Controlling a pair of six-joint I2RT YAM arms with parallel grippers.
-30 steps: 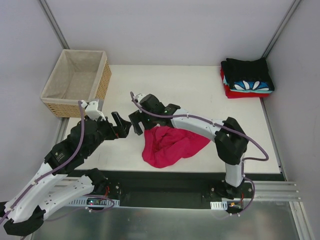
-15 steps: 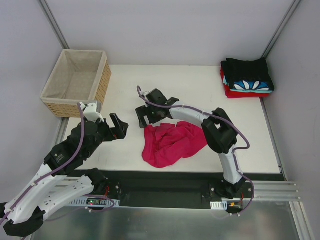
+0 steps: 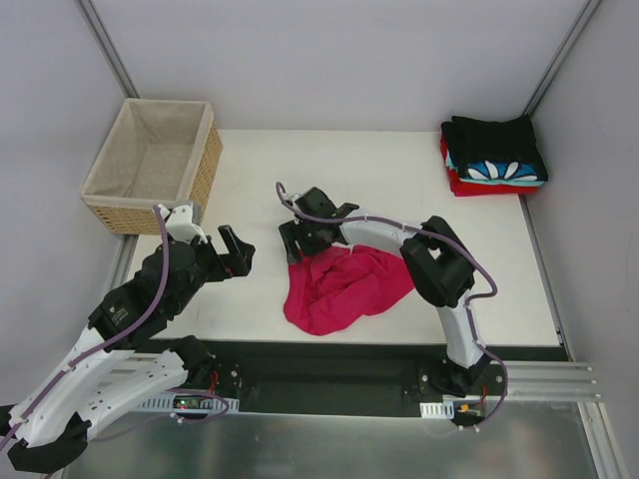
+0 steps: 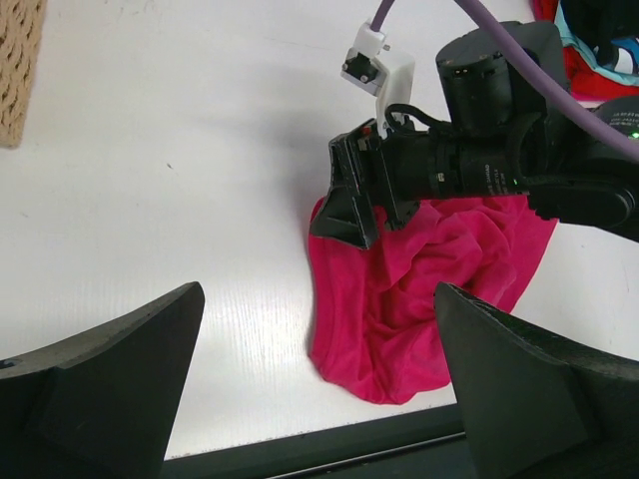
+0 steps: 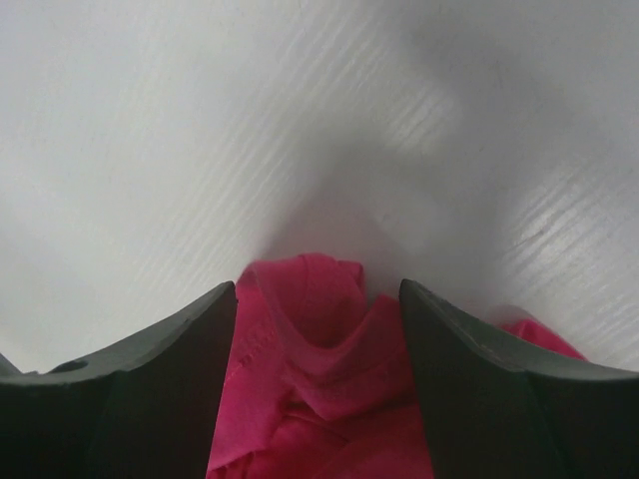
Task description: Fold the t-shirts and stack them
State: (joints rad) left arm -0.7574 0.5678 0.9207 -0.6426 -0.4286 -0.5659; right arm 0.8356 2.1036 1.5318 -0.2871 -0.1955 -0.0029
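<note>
Right pincer point(image 5: 318, 299) stands partly open on the far-left edge of the crimson tee point(image 3: 344, 289), jaws astride a raised fold that I cannot yet call gripped. The shirt lies crumpled at the near middle of the desk point(image 3: 399, 180), its bulk trailing rightward and toward me. Left pincer point(image 3: 238, 254) hangs wide open and empty just left of it; the folded stack point(image 3: 494, 155) sits well apart in the far right corner.

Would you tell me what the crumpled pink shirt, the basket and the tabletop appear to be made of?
Pink shirt: soft matte knit cloth, probably cotton; it slumps in loose folds. Basket: woven wicker with beige fabric lining; braided strands show outside. Tabletop: smooth white board, perhaps laminate; faint sheen and fine streaks.
</note>
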